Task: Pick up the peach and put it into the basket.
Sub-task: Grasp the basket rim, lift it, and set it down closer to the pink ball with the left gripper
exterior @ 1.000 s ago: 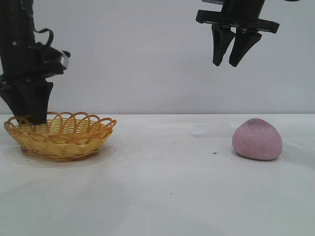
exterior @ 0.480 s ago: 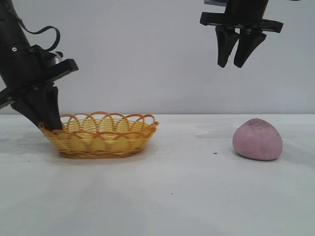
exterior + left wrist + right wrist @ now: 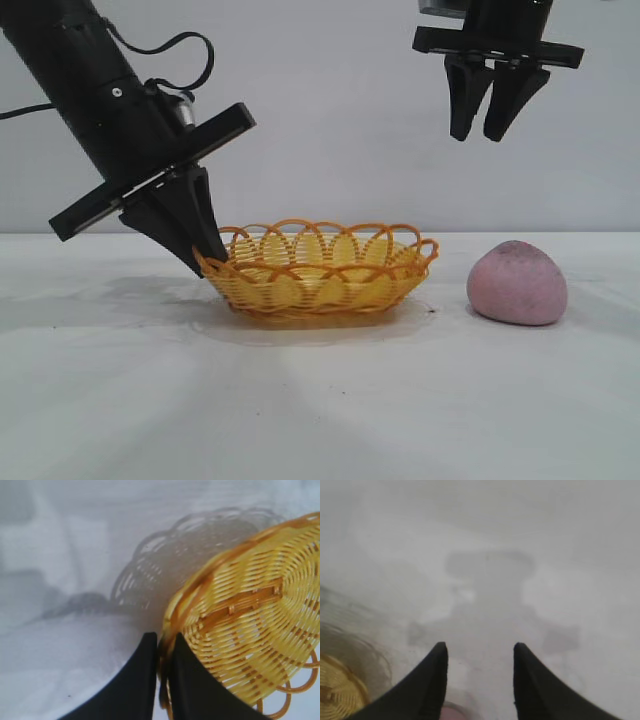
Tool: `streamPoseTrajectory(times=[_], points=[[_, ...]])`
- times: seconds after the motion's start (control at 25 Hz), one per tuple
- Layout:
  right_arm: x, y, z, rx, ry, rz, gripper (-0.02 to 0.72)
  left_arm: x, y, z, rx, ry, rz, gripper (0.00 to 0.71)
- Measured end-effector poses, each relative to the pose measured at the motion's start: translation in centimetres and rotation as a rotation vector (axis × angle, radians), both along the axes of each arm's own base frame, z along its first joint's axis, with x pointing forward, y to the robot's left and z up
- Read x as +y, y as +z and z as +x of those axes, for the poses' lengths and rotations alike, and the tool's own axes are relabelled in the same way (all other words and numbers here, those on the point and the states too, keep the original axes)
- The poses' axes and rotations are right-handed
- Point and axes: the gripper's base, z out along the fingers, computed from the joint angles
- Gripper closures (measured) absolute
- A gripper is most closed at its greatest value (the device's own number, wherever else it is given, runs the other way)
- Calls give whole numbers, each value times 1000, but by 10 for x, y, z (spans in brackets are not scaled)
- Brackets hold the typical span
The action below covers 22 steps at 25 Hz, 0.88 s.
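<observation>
The basket (image 3: 318, 272) is shallow yellow-orange wicker with a looped, scalloped rim, and the left gripper (image 3: 205, 262), tilted on its black arm, pinches that rim at the left end between two smooth black fingers (image 3: 135, 685). The peach (image 3: 517, 283) sits on the white table (image 3: 320, 400) just beside the basket's right end, a matte, dusty-pink lump with a slightly pointed top and faint grey speckling. High above it hangs the right gripper (image 3: 497, 125), jaws narrowly apart and holding nothing; its own camera catches only a pink sliver of the peach.

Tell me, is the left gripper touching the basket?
Touching. The left wrist view shows the left gripper clamped on the basket rim, wicker pinched between its fingers; the exterior view shows those fingers meeting the rim's left end.
</observation>
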Motion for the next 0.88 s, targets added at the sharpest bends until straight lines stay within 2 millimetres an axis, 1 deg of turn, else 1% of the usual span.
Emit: streamPoseTrajectory(times=[0.12, 0.24, 0.32, 0.48, 0.56, 0.64, 0.72, 0.76, 0.84, 0.88], points=[[1, 0, 0, 0, -3, 14, 398, 2, -2, -3, 13, -44, 33, 655], [2, 0, 0, -1, -3, 24, 398, 3, -2, -5, 31, -50, 43, 655], [2, 0, 0, -1, -2, 27, 398, 6, -2, -4, 42, -36, 45, 532], [2, 1, 0, 0, -3, 29, 398, 17, -3, -5, 80, -42, 68, 254], [3, 1, 0, 1, -3, 31, 398, 21, 3, -7, 97, -52, 65, 190], [3, 1, 0, 1, -3, 32, 398, 25, 18, -8, 65, -55, 63, 200], [3, 1, 0, -1, -4, 34, 398, 30, 45, -11, -12, -63, 66, 200], [3, 1, 0, -1, -4, 34, 398, 32, 58, -13, -55, -77, 82, 257], [3, 1, 0, -1, -2, 33, 398, 39, 73, -18, -103, -122, 159, 255], [3, 1, 0, -1, -2, 34, 398, 46, 74, -20, -102, -128, 238, 255]])
